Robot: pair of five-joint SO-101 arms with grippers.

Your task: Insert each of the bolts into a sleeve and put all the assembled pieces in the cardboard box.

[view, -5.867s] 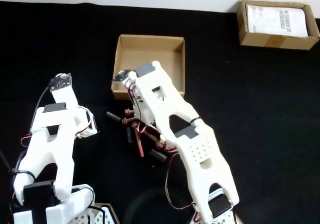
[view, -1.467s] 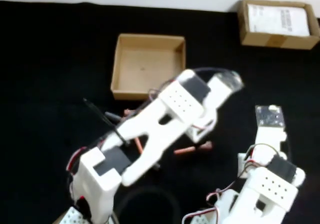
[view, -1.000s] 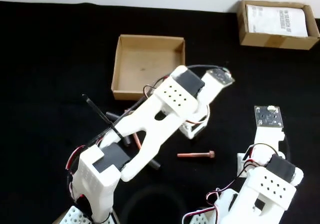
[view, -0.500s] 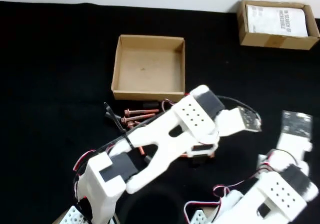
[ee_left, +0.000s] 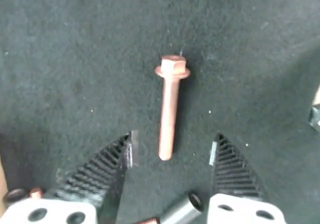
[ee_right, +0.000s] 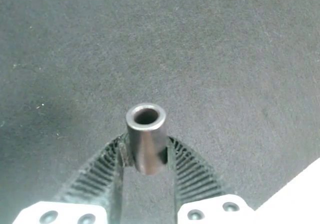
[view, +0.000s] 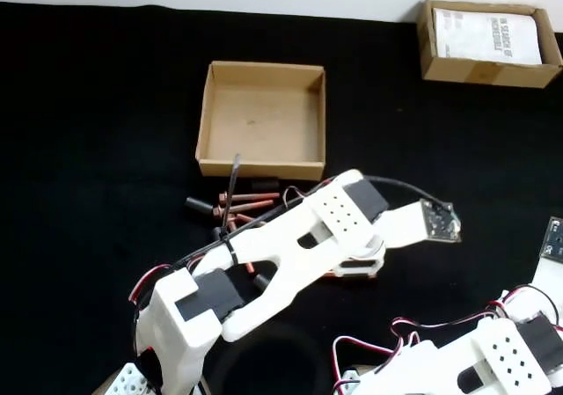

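Left gripper (ee_left: 172, 145) hangs with its jaws spread wide and holding nothing, either side of the plain end of a copper-coloured flanged bolt (ee_left: 170, 109) that lies flat on the black tabletop (ee_left: 75, 44). Right gripper (ee_right: 146, 151) is clamped on the lower part of a short grey metal sleeve (ee_right: 146, 129), with the bore facing its camera. Closing so near the bolt's tip risks it pivoting or squirting out, leaving it skewed for insertion. The open brown cardboard box (view: 260, 164) sits well apart, with loose bolts and sleeves (view: 237, 206) just beside its near wall.
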